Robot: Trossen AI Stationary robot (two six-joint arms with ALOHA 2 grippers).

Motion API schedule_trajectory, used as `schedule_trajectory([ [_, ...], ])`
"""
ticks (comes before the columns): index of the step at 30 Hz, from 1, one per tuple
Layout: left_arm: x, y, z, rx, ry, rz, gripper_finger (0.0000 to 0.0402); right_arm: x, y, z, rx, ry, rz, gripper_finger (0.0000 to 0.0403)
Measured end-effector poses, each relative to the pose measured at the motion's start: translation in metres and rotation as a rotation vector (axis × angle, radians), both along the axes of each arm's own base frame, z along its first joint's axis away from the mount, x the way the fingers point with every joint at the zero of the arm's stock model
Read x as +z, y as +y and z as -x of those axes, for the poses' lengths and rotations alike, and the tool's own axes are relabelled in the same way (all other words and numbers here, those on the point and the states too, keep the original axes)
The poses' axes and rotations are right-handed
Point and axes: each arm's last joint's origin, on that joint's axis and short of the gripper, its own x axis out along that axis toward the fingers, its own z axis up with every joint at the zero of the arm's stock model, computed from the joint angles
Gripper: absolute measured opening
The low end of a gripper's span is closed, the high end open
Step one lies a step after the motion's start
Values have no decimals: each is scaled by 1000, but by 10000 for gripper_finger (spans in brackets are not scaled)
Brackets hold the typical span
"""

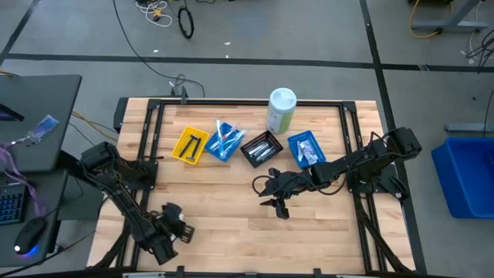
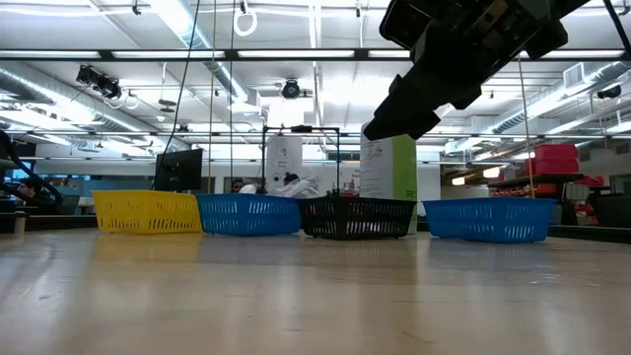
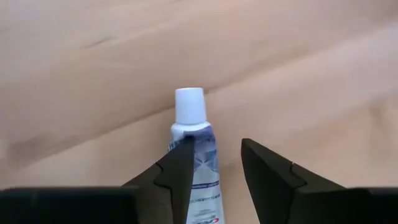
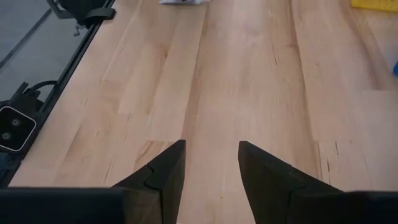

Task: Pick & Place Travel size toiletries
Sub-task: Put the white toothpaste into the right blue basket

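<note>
The left claw [image 3: 214, 165] stands spread beside a toothpaste tube [image 3: 194, 146], light, soft, probably slippery; best pinched mid-body.

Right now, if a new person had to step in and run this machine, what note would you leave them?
Left end effector: open at the table's near left, a mini toothpaste tube on the wood beside one finger, not gripped.
Right end effector: open and empty, above bare wood mid-table.
Four baskets in the back row: yellow basket, blue basket, black basket, second blue basket; each already holds small items.
Left to do: grasp the tube and place it. Which basket it belongs in, I cannot tell.
</note>
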Motion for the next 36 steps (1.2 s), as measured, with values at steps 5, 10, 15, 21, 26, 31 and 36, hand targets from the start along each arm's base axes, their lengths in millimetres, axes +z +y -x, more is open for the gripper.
schedule_trajectory([
  [5, 3, -2, -11, -130, -14, -6, 142, 0, 0, 0, 0, 0, -1, 156],
  [10, 4, 2, -20, -169, -9, -3, 142, 0, 0, 0, 0, 0, -1, 155],
  [15, 5, 8, -32, -247, -7, -23, 134, 0, 0, 0, 0, 0, -1, 155],
  [21, 24, 13, -45, -342, 66, -73, 122, 0, 0, 0, 0, 0, -1, 155],
  [26, 33, 18, -45, -381, 139, -115, 116, 0, 0, 0, 0, 0, -1, 154],
  [31, 31, 17, -46, -416, 138, -118, 118, 0, 0, 0, 0, 0, -1, 154],
  [36, 32, 11, -52, -590, 91, -120, 119, 0, 0, 0, 0, 0, -1, 152],
])
